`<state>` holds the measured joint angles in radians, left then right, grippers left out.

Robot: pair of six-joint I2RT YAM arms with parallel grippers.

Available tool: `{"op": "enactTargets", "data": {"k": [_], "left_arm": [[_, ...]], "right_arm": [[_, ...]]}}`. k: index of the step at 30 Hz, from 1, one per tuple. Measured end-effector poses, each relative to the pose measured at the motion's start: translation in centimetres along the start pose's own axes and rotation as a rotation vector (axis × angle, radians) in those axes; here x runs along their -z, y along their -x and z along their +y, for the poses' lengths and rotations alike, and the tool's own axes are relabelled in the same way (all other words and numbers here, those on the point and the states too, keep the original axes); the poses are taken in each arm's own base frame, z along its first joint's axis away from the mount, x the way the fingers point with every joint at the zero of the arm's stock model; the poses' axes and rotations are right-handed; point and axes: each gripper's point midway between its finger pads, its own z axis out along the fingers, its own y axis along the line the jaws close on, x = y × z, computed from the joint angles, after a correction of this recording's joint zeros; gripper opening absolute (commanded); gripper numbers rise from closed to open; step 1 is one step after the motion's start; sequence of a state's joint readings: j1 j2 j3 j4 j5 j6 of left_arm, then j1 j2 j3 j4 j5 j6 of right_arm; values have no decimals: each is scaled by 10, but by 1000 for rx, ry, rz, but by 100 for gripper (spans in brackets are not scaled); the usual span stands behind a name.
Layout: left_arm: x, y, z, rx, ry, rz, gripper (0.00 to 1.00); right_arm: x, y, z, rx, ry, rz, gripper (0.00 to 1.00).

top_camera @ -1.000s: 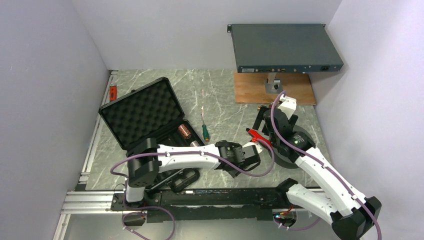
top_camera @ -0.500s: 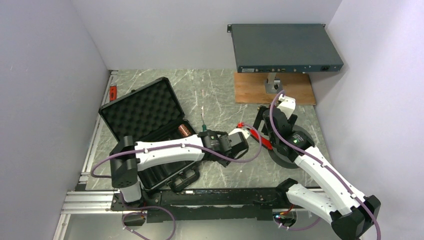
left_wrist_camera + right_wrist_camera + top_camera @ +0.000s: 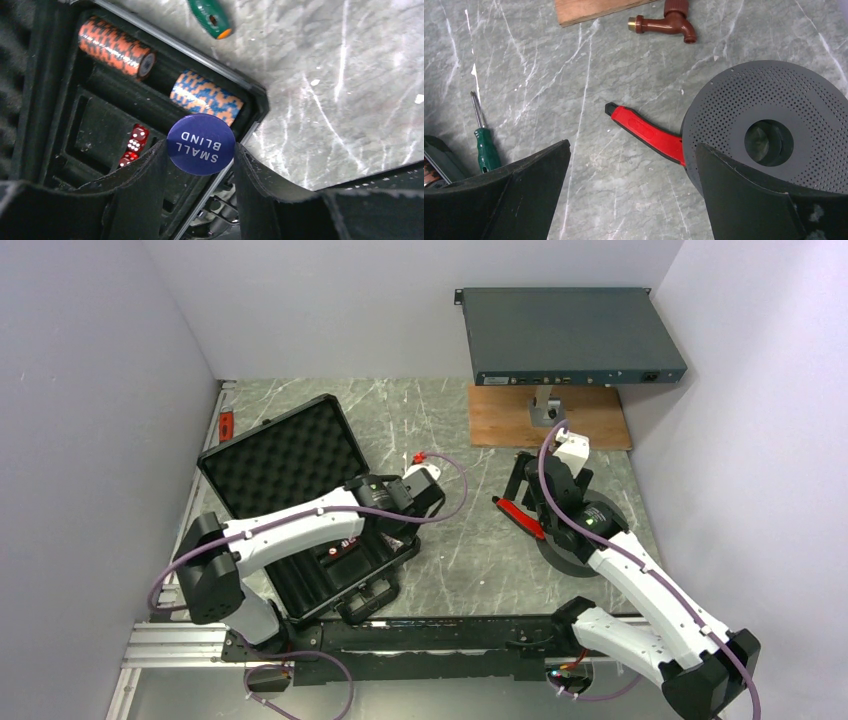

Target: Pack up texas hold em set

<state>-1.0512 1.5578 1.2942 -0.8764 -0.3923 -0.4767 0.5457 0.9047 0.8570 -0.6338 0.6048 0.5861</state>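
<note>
- Plainly legible, the blue round button [image 3: 201,144] carries white lettering, "SMALL BLIND", which reads upside down in the left wrist view.
- Left gripper [image 3: 200,148] pinches that button by its edges, one finger on each side, above the briefcase's corner nearest the screwdriver.
- Open on the table, the black briefcase [image 3: 290,455] has its egg-crate foam lid tilted back. The left arm crosses over the tray and hides much of it from above.
- Inside the briefcase, an orange-and-black chip stack [image 3: 116,47] and a blue-and-orange chip stack [image 3: 206,97] lie on their sides in the same slot along the rim.
- Two red dice [image 3: 134,145] with white pips sit deeper in the briefcase tray. The lower one is partly behind a gripper finger.
- Just outside the briefcase rim lies the green-handled screwdriver [image 3: 210,17]; its shaft is cut off in the left wrist view.
- Right gripper [image 3: 631,148] hangs with its jaws wide apart and holds nothing, well away from the briefcase on its open side.
- Beyond the screwdriver from the briefcase lies a red-handled tool [image 3: 649,134], whose far end meets the perforated grey disc [image 3: 769,100]. A finger covers part of that disc.
- Farther from the briefcase are a brown tap [image 3: 669,22], a wooden board [image 3: 594,9] and a grey rack unit [image 3: 570,335], whose front markings are too small to read.
</note>
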Motion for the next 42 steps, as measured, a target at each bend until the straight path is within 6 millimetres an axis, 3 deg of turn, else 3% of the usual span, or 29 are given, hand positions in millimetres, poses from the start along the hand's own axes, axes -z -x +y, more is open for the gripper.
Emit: {"op": "enactTargets", "data": {"k": [24, 42], "left_arm": [[-9, -29, 116, 269, 147, 9, 40], [-37, -68, 163, 479, 208, 36, 39]], "right_arm": [[-7, -21, 8, 17, 34, 71, 100], [-12, -31, 20, 16, 71, 118, 100]]}}
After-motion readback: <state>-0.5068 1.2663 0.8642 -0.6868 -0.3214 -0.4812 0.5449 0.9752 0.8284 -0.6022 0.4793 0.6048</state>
